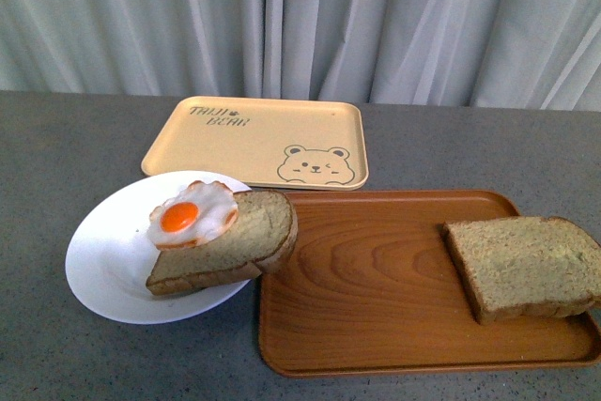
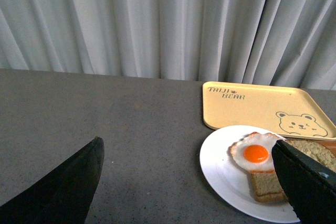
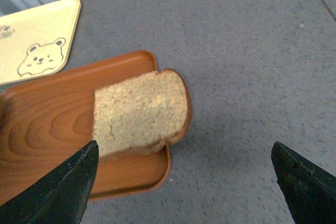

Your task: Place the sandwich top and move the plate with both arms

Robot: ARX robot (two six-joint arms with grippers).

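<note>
On the wood-grain tray (image 1: 376, 274): thick, grainy sandwich top (image 1: 521, 265)
Its squarish brown slab overhangs the right rim; smooth round plate (image 1: 108, 274) lies left; left gripper (image 2: 187, 144) and right gripper (image 3: 185, 146) gape wide.

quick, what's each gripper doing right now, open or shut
left gripper: open, holding nothing.
right gripper: open, holding nothing; the sandwich top is not gripped.

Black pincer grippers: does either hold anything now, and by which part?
Nothing is held. The left gripper and the right gripper both stand open and empty; the square brown bread slice lies free on the wood-grain tray.
</note>
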